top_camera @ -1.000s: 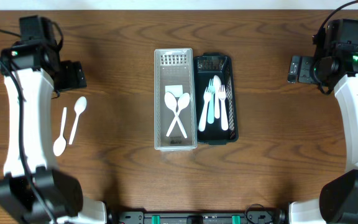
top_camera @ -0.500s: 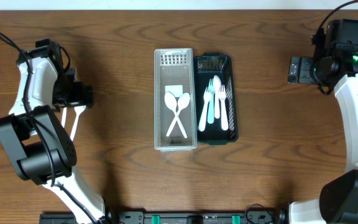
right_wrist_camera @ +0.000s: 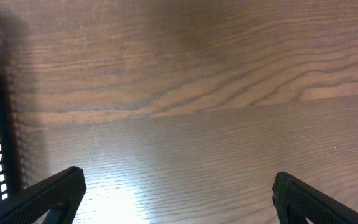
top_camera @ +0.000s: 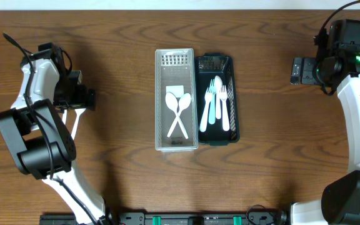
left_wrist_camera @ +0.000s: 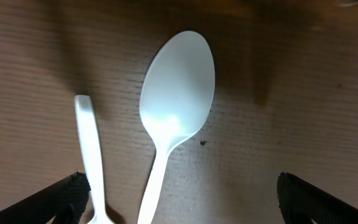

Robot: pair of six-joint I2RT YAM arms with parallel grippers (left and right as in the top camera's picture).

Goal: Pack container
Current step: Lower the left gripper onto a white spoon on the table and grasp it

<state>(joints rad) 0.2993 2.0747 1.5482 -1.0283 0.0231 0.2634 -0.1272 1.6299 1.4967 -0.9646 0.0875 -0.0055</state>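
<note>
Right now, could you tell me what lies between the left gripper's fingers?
The open left gripper straddles two white spoons: one spoon's bowl and the other spoon's handle, as the left wrist view shows.

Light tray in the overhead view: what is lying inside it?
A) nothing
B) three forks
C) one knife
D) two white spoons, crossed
D: two white spoons lie crossed in the light tray; the forks are in the dark tray beside it.
</note>
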